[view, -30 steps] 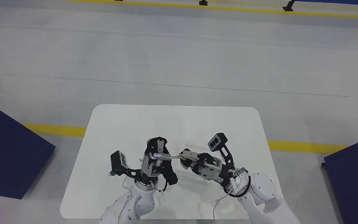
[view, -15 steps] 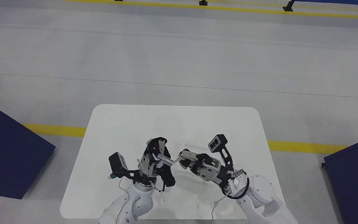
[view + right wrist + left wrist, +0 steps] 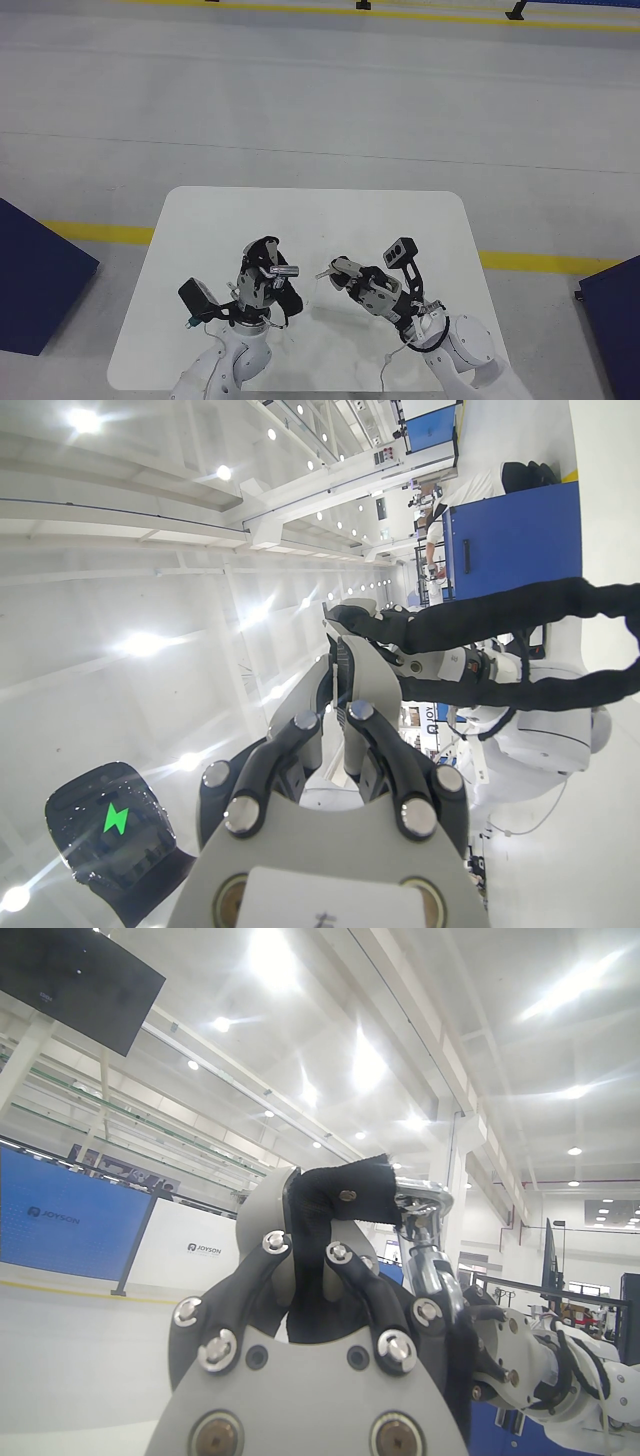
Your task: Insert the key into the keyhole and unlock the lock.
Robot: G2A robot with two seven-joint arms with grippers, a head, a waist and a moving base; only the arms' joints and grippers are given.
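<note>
My left gripper [image 3: 268, 270] is held above the middle of the white table [image 3: 200, 225], shut on a chrome padlock [image 3: 283, 270]. Its wrist view shows the padlock [image 3: 424, 1228] shiny and upright, pinched between the black-padded fingers [image 3: 350, 1198] of that gripper [image 3: 400, 1233]. To its right, my right gripper [image 3: 340, 270] is shut on a small thin key [image 3: 324, 273] whose tip points at the lock. In the right wrist view the key [image 3: 333, 677] sits edge-on between the closed fingertips of the gripper [image 3: 336, 660]. A small gap separates key and lock.
The tabletop around both arms is bare white. Dark blue barriers [image 3: 30, 280] stand on the floor left and right of the table, and a yellow floor line [image 3: 100, 233] runs behind it.
Key and lock were together between the grippers earlier; now they are apart. The left gripper has shifted left with the lock, the right one slightly right with the key.
</note>
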